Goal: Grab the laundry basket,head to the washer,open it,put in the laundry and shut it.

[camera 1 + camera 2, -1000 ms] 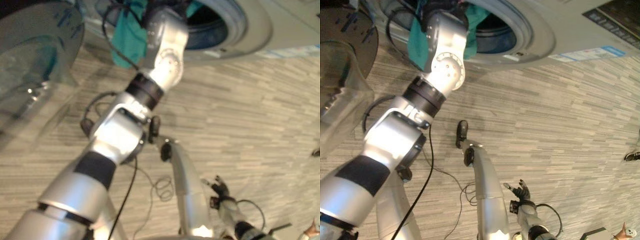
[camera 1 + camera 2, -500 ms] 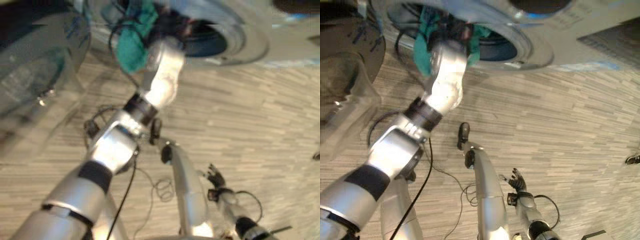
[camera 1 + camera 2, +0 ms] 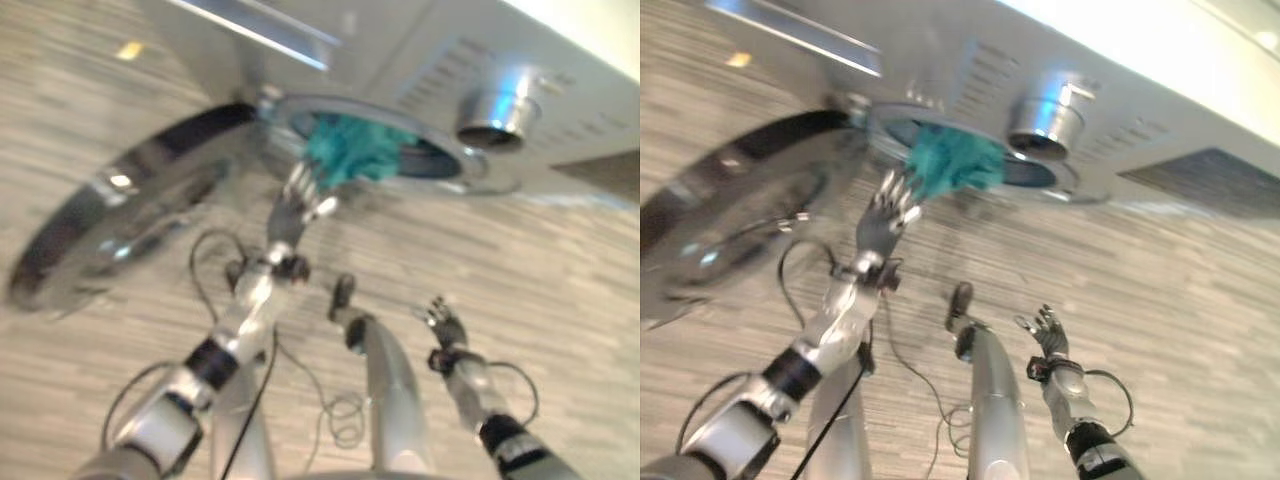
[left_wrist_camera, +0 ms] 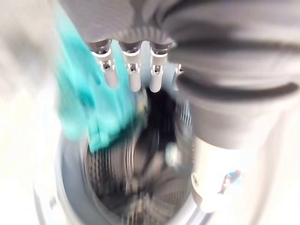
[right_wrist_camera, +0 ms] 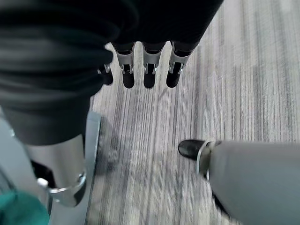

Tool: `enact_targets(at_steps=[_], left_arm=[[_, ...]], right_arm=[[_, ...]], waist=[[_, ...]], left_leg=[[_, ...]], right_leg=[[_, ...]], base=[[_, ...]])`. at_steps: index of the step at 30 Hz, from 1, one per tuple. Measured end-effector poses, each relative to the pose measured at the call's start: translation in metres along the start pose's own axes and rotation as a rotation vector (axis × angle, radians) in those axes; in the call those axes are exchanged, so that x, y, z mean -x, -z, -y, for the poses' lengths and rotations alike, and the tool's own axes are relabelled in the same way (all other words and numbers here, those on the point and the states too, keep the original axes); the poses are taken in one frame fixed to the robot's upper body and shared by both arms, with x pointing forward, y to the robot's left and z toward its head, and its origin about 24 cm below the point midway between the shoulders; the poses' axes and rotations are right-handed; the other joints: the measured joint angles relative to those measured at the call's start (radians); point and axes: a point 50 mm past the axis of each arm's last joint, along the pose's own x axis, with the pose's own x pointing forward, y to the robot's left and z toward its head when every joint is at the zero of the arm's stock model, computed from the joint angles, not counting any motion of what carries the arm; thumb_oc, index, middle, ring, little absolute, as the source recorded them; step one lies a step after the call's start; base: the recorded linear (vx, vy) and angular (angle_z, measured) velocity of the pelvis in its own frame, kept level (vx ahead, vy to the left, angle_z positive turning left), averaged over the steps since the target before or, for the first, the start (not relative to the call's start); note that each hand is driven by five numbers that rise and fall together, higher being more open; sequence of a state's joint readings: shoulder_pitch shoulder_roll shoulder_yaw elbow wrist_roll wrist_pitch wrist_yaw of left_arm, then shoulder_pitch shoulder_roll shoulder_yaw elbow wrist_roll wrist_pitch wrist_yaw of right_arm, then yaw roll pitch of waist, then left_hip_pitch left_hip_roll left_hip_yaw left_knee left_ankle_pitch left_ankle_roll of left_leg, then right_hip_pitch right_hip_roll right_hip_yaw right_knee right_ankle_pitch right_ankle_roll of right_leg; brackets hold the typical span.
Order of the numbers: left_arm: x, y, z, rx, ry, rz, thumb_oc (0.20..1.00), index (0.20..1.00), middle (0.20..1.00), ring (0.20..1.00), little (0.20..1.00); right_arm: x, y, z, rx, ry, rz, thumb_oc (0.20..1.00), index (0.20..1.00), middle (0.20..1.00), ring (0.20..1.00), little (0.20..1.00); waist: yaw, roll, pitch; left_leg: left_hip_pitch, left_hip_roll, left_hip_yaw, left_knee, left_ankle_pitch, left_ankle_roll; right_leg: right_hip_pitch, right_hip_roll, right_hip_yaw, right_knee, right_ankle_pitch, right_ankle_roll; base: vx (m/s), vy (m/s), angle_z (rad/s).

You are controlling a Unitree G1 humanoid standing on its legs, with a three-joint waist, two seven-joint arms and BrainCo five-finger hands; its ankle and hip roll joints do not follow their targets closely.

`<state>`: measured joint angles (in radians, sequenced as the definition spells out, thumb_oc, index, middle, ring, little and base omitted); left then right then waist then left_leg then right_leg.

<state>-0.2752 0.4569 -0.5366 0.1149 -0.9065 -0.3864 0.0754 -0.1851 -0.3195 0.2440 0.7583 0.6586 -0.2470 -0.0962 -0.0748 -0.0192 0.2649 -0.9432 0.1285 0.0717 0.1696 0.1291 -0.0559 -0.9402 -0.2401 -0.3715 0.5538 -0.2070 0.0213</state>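
A teal garment, the laundry of the task, sits bunched in the round opening of the washer, partly inside the drum and partly draped over the lower rim of the door ring; in the left wrist view the same cloth hangs at one side of the opening with the ribbed dark drum beyond it. The left hand is raised just below and to the left of the garment, fingers straight and spread, holding nothing; whether the fingertips touch the cloth cannot be told. The washer door, a glass-and-chrome disc, stands swung open to the left of the opening. The right hand hangs low and to the right, well apart from the washer, fingers loosely extended and empty above the striped floor. Judged risk: the garment is not fully past the rim, so it may slide back out onto the floor once the left hand draws away, or be pinched between door and ring when the door is swung shut, preventing a latch. A further push deeper into the drum appears needed before closing.
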Motion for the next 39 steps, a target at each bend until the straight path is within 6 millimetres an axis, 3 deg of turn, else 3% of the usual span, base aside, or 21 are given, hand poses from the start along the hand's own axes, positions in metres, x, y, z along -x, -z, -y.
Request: enact_targets(at_steps=[1, 4, 8, 12, 15, 20, 25, 30, 39], left_arm=[[0.02, 0.001, -0.016, -0.021, -0.027, -0.055, 1.0, 1.0, 1.0, 1.0, 1.0], [0.038, 0.008, -0.025, -0.007, -0.049, -0.129, 1.0, 1.0, 1.0, 1.0, 1.0], [0.038, 0.007, -0.014, 0.047, -0.018, -0.119, 1.0, 1.0, 1.0, 1.0, 1.0], [0.044, 0.012, -0.012, 0.07, -0.027, -0.142, 1.0, 1.0, 1.0, 1.0, 1.0], [0.045, 0.015, -0.01, 0.101, -0.038, -0.15, 1.0, 1.0, 1.0, 1.0, 1.0], [0.051, 0.02, -0.014, 0.126, -0.069, -0.176, 1.0, 1.0, 1.0, 1.0, 1.0], [0.06, 0.025, -0.016, 0.135, -0.088, -0.2, 1.0, 1.0, 1.0, 1.0, 1.0], [0.068, 0.029, -0.018, 0.135, -0.091, -0.227, 1.0, 1.0, 1.0, 1.0, 1.0], [0.066, 0.025, -0.008, 0.143, -0.015, -0.213, 1.0, 1.0, 1.0, 1.0, 1.0]], right_arm=[[0.001, -0.009, -0.005, 0.008, -0.036, 0.042, 1.0, 1.0, 1.0, 1.0, 1.0], [0.002, -0.007, -0.005, 0.021, -0.035, 0.039, 1.0, 1.0, 1.0, 1.0, 1.0], [0.0, 0.011, -0.021, -0.011, -0.029, -0.032, 1.0, 1.0, 1.0, 1.0, 1.0], [-0.01, 0.014, -0.038, -0.082, 0.009, -0.081, 1.0, 1.0, 1.0, 1.0, 1.0], [-0.015, 0.009, -0.029, -0.146, 0.072, -0.079, 1.0, 1.0, 1.0, 1.0, 1.0], [-0.019, 0.013, 0.0, -0.332, 0.266, -0.13, 1.0, 1.0, 1.0, 1.0, 1.0], [-0.03, -0.015, 0.032, -0.499, 0.429, -0.07, 1.0, 1.0, 1.0, 1.0, 1.0], [-0.041, -0.062, 0.055, -0.62, 0.488, 0.058, 1.0, 1.0, 1.0, 1.0, 1.0], [-0.054, -0.101, 0.045, -0.721, 0.422, 0.147, 1.0, 1.0, 1.0, 1.0, 1.0]], waist=[[0.021, 0.007, 0.003], [0.051, 0.018, 0.009], [0.085, 0.029, 0.016], [0.118, 0.074, 0.032], [0.136, 0.101, 0.036], [0.14, 0.112, 0.038], [0.154, 0.15, 0.041], [0.189, 0.194, 0.041], [0.226, 0.226, 0.041]], left_leg=[[0.003, -0.004, -0.003, -0.018, 0.019, -0.003], [0.02, -0.019, -0.039, -0.039, 0.038, 0.006], [0.062, -0.046, -0.055, -0.085, 0.063, 0.013], [0.126, -0.076, -0.055, -0.124, 0.078, 0.026], [0.126, -0.088, -0.058, -0.124, 0.081, 0.031], [0.148, -0.105, -0.061, -0.124, 0.081, 0.032], [0.148, -0.113, -0.057, -0.135, 0.092, 0.047], [0.148, -0.123, -0.051, -0.153, 0.106, 0.061], [0.142, -0.137, -0.045, -0.165, 0.114, 0.057]], right_leg=[[0.004, -0.002, -0.009, 0.0, 0.0, 0.0], [0.041, -0.011, -0.039, -0.006, 0.001, 0.002], [0.087, -0.03, -0.054, -0.024, 0.004, 0.017], [0.142, -0.055, -0.058, -0.038, 0.014, 0.034], [0.146, -0.07, -0.058, -0.036, 0.017, 0.039], [0.172, -0.082, -0.057, -0.042, 0.02, 0.05], [0.161, -0.092, -0.047, -0.033, 0.024, 0.057], [0.132, -0.106, -0.029, -0.009, 0.024, 0.057], [0.102, -0.127, -0.016, 0.021, 0.014, 0.066]], base=[[0.05, 0.052, 0.14], [0.03, 0.086, 0.28], [0.04, 0.14, 0.19], [0.04, 0.159, 0.09], [0.01, 0.092, 0.09], [-0.01, 0.091, 0.05], [-0.02, 0.088, 0.0], [0.0, 0.049, -0.02], [0.0, 0.028, 0.02]])
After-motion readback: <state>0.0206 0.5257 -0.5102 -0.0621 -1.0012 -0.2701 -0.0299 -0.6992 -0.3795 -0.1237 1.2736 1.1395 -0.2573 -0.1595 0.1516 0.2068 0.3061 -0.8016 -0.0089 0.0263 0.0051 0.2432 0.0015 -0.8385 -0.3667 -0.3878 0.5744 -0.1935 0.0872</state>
